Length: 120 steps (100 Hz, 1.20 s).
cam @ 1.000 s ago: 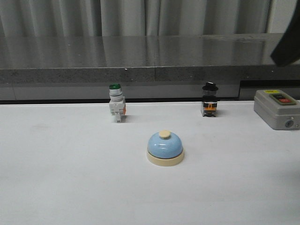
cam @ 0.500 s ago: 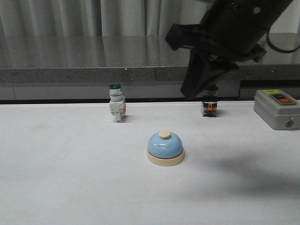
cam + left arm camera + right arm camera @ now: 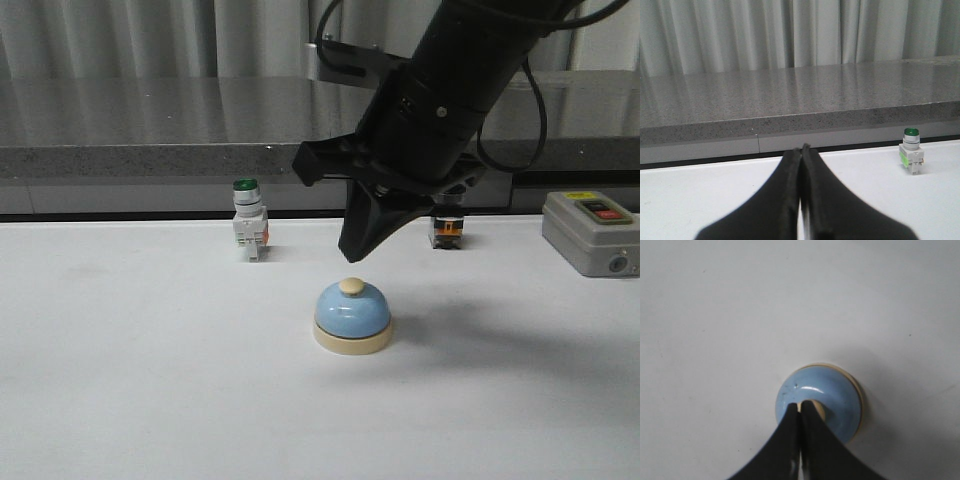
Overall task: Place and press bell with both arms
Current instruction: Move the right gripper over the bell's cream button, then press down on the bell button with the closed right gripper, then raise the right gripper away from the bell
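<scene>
Moved: right gripper [image 3: 352, 255] has swung down, tip now just above the bell's button.
Right gripper: fingers pressed together, holding nothing.
Left gripper [image 3: 801, 150]: closed, empty.
Bell [image 3: 352, 316]: mid-table.

Pale blues and creams on a white desk [image 3: 150, 400], under black machinery.

The bell [image 3: 352, 318] is light blue with a cream base and button; both the right claw [image 3: 352, 255] and left claw [image 3: 801, 155] are black. Behind stand a green-capped white switch [image 3: 248, 222], a black-topped switch [image 3: 447, 215] with orange marks, a grey box [image 3: 590, 232] with red and dark buttons, a speckled grey ledge [image 3: 160, 125] and pale grey curtains [image 3: 150, 35].
</scene>
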### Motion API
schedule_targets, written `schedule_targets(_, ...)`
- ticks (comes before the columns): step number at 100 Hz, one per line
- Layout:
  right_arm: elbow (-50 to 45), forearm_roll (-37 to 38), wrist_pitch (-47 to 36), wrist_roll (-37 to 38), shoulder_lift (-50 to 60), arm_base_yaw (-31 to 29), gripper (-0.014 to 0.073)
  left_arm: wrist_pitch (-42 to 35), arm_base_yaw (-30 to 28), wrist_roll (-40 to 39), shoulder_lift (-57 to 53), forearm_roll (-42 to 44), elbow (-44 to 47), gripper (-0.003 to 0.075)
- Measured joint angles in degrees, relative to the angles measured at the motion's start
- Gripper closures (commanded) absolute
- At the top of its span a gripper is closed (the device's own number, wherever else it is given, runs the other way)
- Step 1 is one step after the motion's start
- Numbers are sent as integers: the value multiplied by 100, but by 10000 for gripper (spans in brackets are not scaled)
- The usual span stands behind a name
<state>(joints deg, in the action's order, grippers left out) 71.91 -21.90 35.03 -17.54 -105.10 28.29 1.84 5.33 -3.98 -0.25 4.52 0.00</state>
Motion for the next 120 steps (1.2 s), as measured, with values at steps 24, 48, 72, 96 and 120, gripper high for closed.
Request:
schedule_targets(24, 0, 0, -37, 0, -185, 9, 654, 0, 0, 0, 0, 0, 0, 741)
schedule_targets(48, 24, 0, -139, 0, -330, 9, 654, 0, 0, 0, 0, 0, 0, 741)
schedule_targets(72, 82, -32, -171, 0, -397, 9, 654, 0, 0, 0, 0, 0, 0, 741)
schedule_targets(96, 59, 10, -121, 19, -102, 9, 654, 0, 0, 0, 0, 0, 0, 741)
schedule_targets(120, 59, 89, -20, 19, 793, -76, 654, 0, 0, 0, 0, 0, 0, 741)
